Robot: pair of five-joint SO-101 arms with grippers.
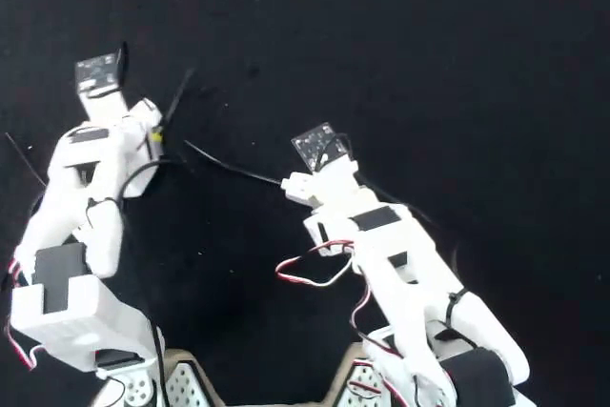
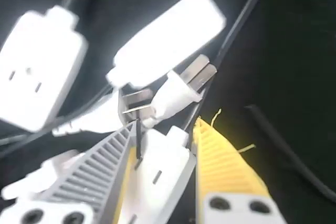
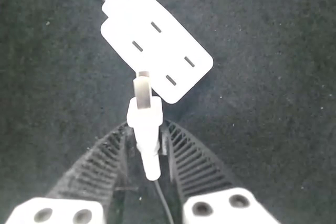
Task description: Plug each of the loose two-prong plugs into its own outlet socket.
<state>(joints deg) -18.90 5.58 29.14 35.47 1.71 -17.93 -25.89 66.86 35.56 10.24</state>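
Observation:
My right gripper [image 3: 146, 129] is shut on a white two-prong plug [image 3: 144, 121]. Its prongs point at a white outlet block [image 3: 157, 45] with two pairs of slots, and the prong tips sit at the block's near edge. My left gripper [image 2: 164, 129], with one grey and one yellow finger [image 2: 223, 166], is part open over another white outlet block [image 2: 157, 174]. Just beyond it lie two loose white plugs [image 2: 176, 93] [image 2: 102, 119] with bare prongs. A third outlet block [image 2: 37, 72] and a long white piece [image 2: 168, 38] lie farther off. In the high view the left arm [image 1: 86, 188] is at the left and the right arm [image 1: 381, 235] at the centre.
A black cloth [image 1: 457, 92] covers the table. Thin black cables [image 1: 229, 169] run between the two arms, and more cables [image 2: 283, 145] cross beside the left gripper. Red and white servo wires [image 1: 315, 274] loop near the right arm's wrist.

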